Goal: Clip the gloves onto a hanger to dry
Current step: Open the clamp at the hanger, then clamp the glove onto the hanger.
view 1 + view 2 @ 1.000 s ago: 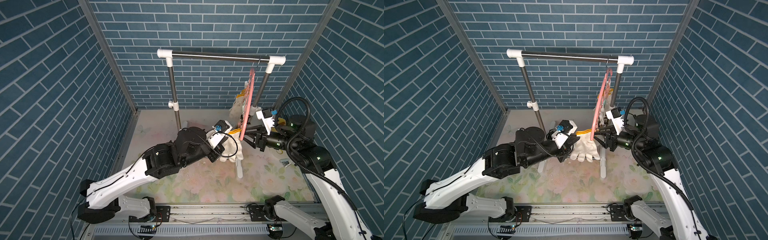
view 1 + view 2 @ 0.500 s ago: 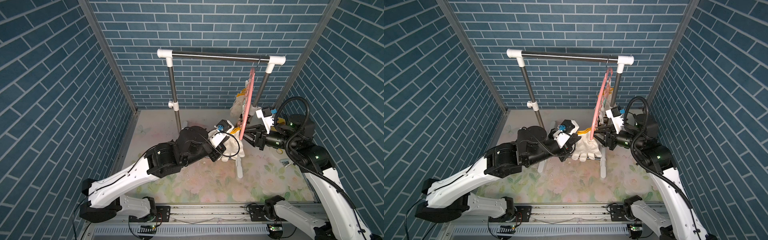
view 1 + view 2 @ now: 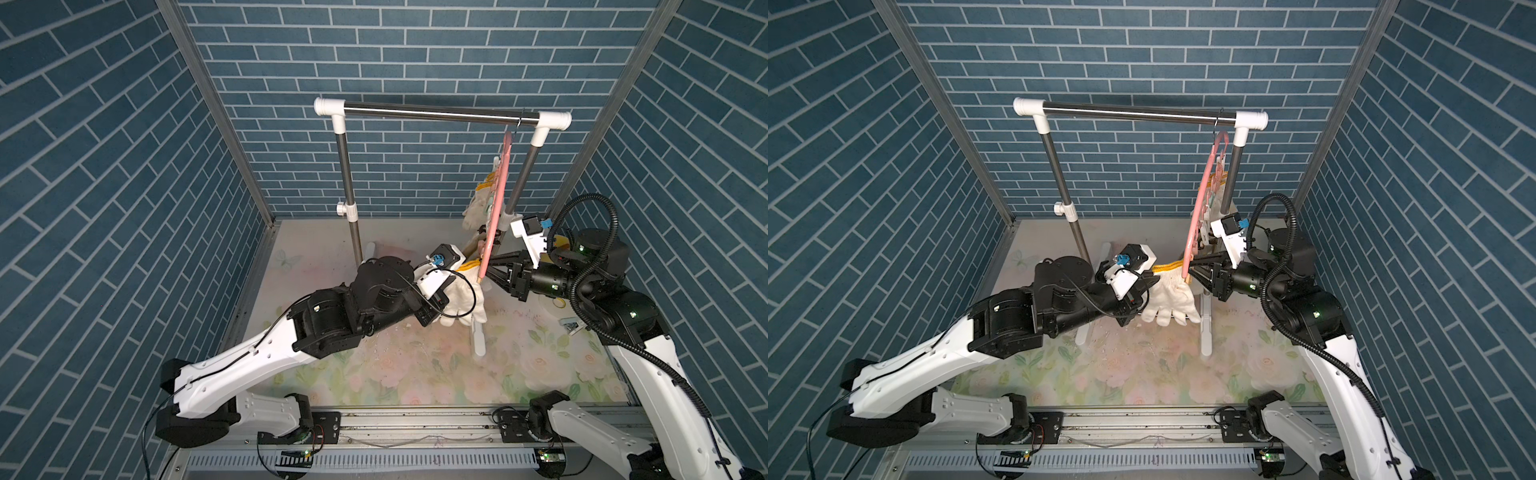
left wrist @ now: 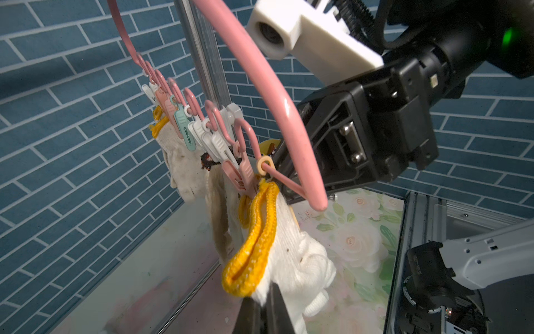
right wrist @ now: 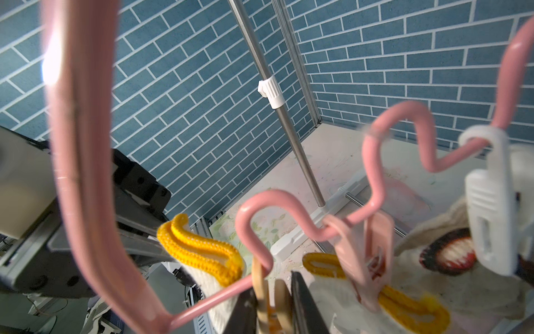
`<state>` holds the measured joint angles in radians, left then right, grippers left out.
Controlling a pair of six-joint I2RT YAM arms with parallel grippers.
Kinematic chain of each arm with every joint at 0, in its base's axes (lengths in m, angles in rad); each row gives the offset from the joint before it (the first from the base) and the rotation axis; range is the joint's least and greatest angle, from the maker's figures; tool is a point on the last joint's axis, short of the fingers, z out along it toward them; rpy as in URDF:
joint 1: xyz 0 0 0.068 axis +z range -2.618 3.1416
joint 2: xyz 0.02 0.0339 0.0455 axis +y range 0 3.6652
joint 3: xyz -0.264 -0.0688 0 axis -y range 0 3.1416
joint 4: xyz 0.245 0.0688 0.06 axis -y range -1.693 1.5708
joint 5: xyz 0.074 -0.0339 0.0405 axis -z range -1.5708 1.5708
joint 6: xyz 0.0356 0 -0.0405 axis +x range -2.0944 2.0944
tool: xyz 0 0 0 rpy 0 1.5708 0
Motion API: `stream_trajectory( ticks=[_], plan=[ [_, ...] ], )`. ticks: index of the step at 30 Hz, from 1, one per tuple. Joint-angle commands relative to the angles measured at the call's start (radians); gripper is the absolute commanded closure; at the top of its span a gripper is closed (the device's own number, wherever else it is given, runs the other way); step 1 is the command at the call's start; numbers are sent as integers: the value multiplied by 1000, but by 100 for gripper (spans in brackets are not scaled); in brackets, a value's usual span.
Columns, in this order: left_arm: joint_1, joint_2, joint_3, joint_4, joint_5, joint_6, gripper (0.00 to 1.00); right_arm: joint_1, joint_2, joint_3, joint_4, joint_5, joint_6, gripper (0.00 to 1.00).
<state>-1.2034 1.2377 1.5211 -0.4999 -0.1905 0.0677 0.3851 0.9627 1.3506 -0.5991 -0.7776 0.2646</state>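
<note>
Nearest, the left tool [image 4: 261, 303] pinches the loose glove [image 4: 289, 254] under its yellow cuff, raised to the end of the hanger [image 4: 284, 107]. There the right tool [image 5: 271, 284] squeezes the beige clip [image 5: 258, 277]. Clipping is in hand; next the cuff likely must slip into the clip's mouth before release. Farther along, other gloves [image 4: 182, 170] hang clipped.

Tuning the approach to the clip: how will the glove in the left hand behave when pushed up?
Likely floppy: the glove droops limp below the left hand. Soft knit, probably light, so it may buckle rather than push in. The hanger hangs by a thin hook and could swing away.
</note>
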Motion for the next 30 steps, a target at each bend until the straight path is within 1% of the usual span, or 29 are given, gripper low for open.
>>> stream_trajectory(
  ticks=[1, 4, 6, 12, 21, 30],
  plan=[
    [-6, -52, -71, 47, -13, 12, 100, -3, -18, 7, 23, 20, -12, 85],
    [-5, -74, -124, 69, 16, 11, 100, -2, -16, 16, 14, 20, -18, 85],
    [-6, -81, -159, 88, 56, 22, 100, -3, -12, 22, 10, 21, -21, 85],
    [-6, -74, -240, 197, 122, 48, 100, -4, -6, 34, 13, 15, -19, 85],
    [-5, -22, -244, 288, 117, 89, 100, -3, -4, 38, 21, -4, -18, 85],
    [-6, 36, -211, 314, 119, 109, 100, -3, -17, 32, 14, -11, -24, 85]
  ],
)
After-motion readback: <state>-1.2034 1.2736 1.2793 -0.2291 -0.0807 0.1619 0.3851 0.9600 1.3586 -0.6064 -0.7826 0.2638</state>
